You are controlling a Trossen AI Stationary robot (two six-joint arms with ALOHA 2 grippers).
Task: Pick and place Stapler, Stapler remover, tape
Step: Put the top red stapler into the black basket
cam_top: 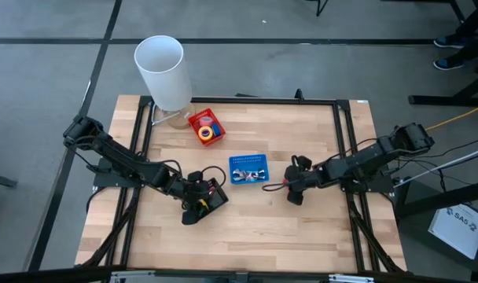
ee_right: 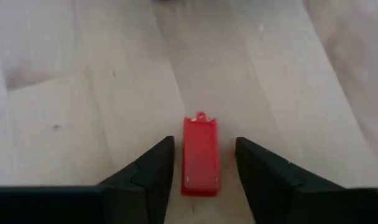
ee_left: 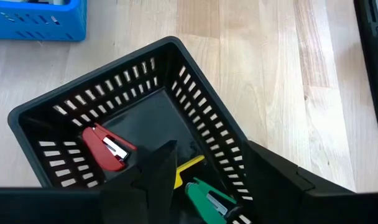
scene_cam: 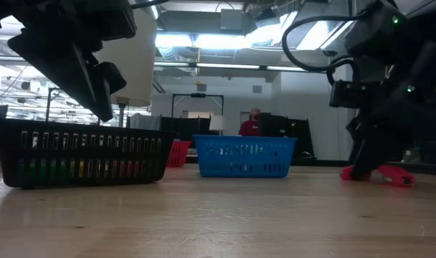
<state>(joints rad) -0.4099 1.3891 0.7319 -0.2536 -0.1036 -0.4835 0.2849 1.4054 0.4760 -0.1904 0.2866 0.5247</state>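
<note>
Left gripper (cam_top: 198, 206): released, over the black basket (ee_left: 195, 127) at table's 7 o'clock.
Right gripper (ee_right: 201, 165): unclenched, fingers straddling the red stapler (ee_right: 200, 155), 3 o'clock of the blue basket (cam_top: 248, 169).

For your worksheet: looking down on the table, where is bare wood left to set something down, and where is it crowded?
Free: the near strip of the table below both grippers, and the far right corner beyond the blue basket. Crowded: the middle row, black basket, blue basket, right gripper over a red stapler; also the red basket beside the white cylinder.
</note>
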